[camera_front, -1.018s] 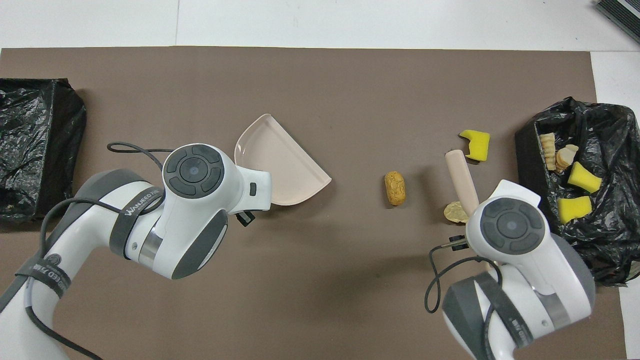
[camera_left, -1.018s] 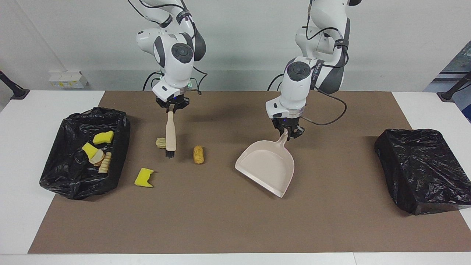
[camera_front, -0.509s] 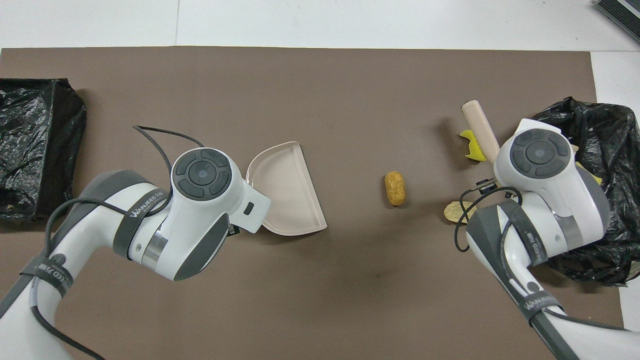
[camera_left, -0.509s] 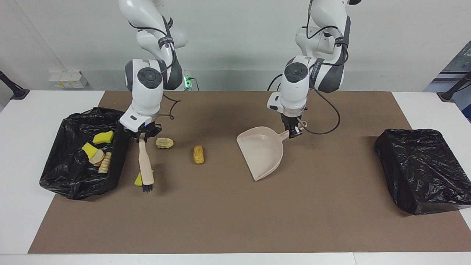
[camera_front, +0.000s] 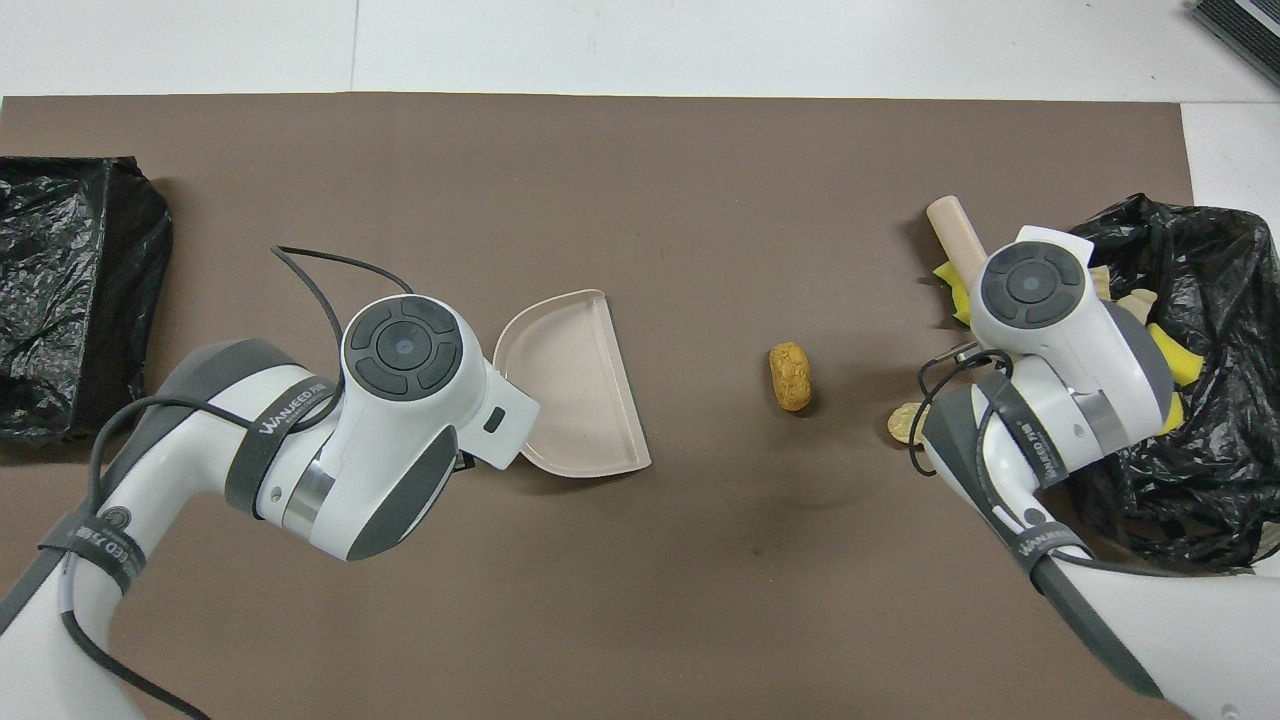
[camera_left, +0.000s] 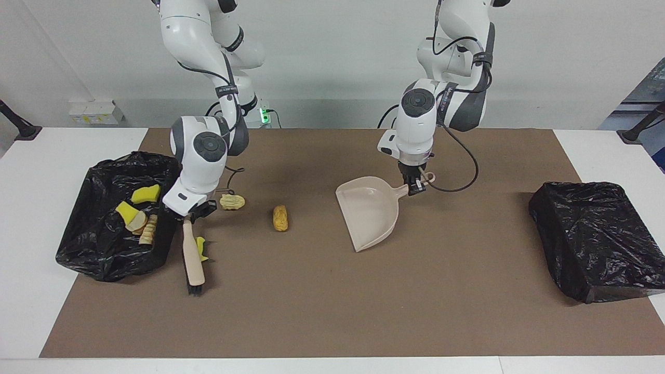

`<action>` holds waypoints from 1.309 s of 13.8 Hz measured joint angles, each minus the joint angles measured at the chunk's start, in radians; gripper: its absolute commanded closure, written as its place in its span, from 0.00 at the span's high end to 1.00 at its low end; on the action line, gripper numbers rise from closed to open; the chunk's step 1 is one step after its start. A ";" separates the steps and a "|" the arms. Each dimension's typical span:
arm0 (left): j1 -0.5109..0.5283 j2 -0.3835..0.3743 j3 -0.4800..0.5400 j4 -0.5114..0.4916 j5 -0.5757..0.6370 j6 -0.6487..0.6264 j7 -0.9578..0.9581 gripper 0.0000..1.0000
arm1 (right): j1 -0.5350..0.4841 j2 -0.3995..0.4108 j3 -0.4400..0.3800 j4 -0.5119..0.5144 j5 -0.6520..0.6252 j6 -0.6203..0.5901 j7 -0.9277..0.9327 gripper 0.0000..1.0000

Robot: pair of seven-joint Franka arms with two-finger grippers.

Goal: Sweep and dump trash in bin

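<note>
Gripping the brush (camera_left: pixel 193 257) by the top of its handle, the right gripper (camera_left: pixel 190 213) hangs just beside the open bin (camera_left: pixel 93 249) at the right arm's end of the mat (camera_left: pixel 332 311), fingers pinched on the handle. The brush points away from the robots, its dark bristles down at the mat. A yellow scrap (camera_left: pixel 201 248) lies right against the brush handle, on the side away from the bin; from overhead only its edge shows by the handle (camera_front: pixel 955 290). A pale tan scrap (camera_left: pixel 231 201) sits on the mat nearer the robots, close to the right gripper. A brown scrap (camera_left: pixel 280 217) lies alone between brush and dustpan (camera_left: pixel 370 210), well apart from both.

Inside the bin rest four more scraps: two yellow ones (camera_left: pixel 146 194) and two tan ones (camera_left: pixel 147 228), clustered on the black liner.

The left gripper (camera_left: pixel 415 186) is clamped on the dustpan's handle, over the middle of the mat. The pan sits tilted, its open mouth turned toward the brown scrap; I cannot tell whether its lip touches the mat.

A second bin (camera_left: pixel 597 239), wrapped in black plastic, stands at the left arm's end of the table (camera_left: pixel 31 322).
</note>
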 measured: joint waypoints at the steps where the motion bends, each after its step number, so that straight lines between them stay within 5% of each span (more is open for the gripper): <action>1: 0.000 0.000 0.000 0.000 0.000 0.000 0.000 0.00 | 0.032 -0.006 0.004 0.000 0.045 -0.046 0.006 0.00; 9: 0.000 0.000 0.000 0.000 0.000 -0.016 0.000 0.00 | 0.193 -0.041 0.010 0.020 0.452 -0.163 0.103 0.00; 14: 0.000 -0.001 -0.001 0.000 0.001 -0.016 0.000 0.00 | 0.166 -0.142 -0.001 0.074 0.464 -0.344 0.091 0.00; 18: 0.000 -0.001 -0.001 0.000 0.001 -0.015 0.000 0.00 | 0.060 -0.215 -0.007 -0.065 0.427 -0.314 0.051 0.00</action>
